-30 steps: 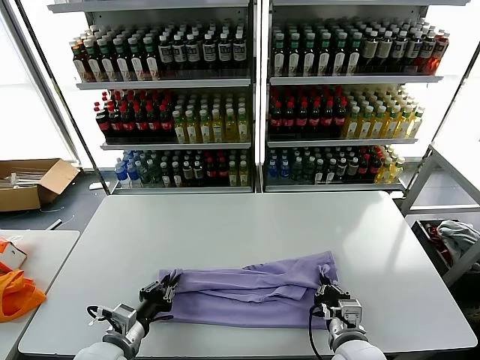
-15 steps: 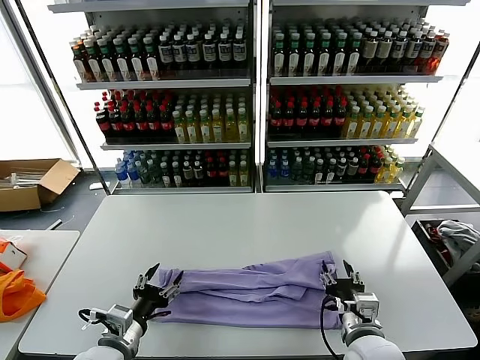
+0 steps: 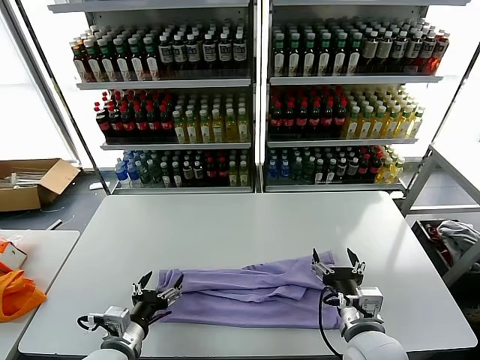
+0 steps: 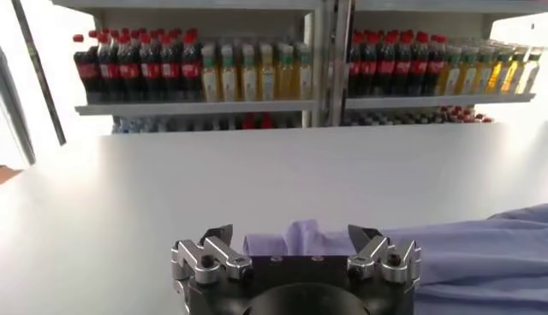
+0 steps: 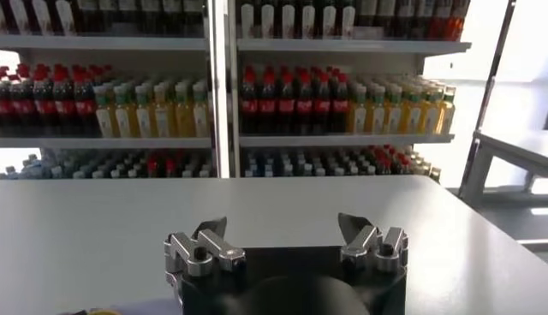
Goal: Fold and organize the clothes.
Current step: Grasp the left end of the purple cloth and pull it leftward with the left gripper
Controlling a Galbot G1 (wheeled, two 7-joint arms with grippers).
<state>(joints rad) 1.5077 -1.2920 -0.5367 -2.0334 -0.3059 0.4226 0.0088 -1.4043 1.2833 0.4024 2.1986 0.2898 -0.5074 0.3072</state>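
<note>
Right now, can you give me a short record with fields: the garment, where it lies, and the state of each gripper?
garment: lavender T-shirt, folded into a long band
place: near edge of the white table
left gripper: open, at the shirt's left end, holding nothing
right gripper: open, raised above the shirt's right end, holding nothing

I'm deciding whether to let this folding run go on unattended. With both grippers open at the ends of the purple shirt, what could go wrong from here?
1. The lavender T-shirt lies near the table's front edge; a tug toward the robot might drag it off.
2. Its upper layer looks bunched and uneven, so the next fold may come out crooked.
3. The left gripper and right gripper stand open right at the cloth ends; a fingertip could snag a layer while moving.
</note>
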